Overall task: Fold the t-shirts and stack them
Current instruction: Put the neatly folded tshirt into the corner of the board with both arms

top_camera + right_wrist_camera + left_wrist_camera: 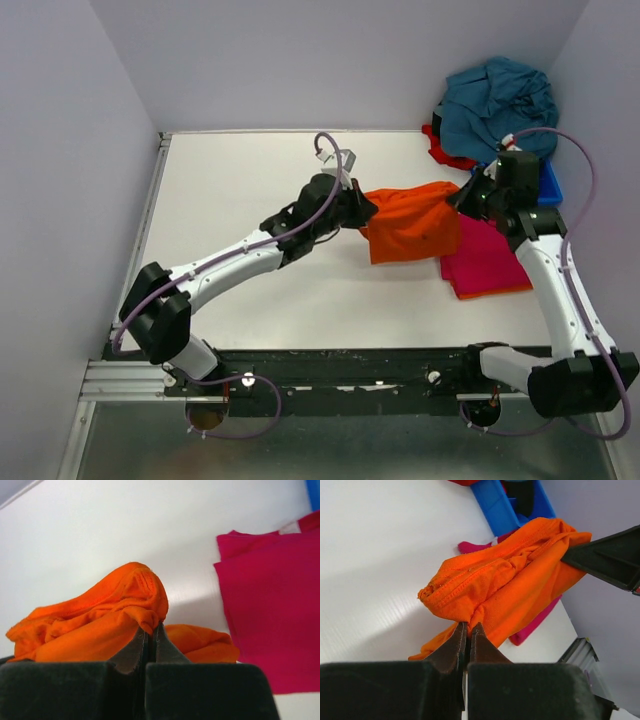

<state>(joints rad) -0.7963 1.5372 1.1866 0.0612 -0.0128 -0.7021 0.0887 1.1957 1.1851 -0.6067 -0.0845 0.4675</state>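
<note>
The bright orange t-shirt (412, 222) hangs bunched between my two grippers above the table, its lower edge draping toward the surface. My left gripper (362, 212) is shut on its left edge (470, 611). My right gripper (462, 198) is shut on its right edge (145, 616). The magenta-red t-shirt (485, 260) lies folded flat on the table at the right, partly under the orange one, and shows in the right wrist view (270, 605). A teal-blue t-shirt (498, 102) is heaped at the back right, with a red one (445, 152) under it.
A small blue plastic bin (548, 182) stands at the back right beside the heap, behind my right arm; it also shows in the left wrist view (495, 505). White walls close the left, back and right. A black rail (350, 365) runs along the near edge.
</note>
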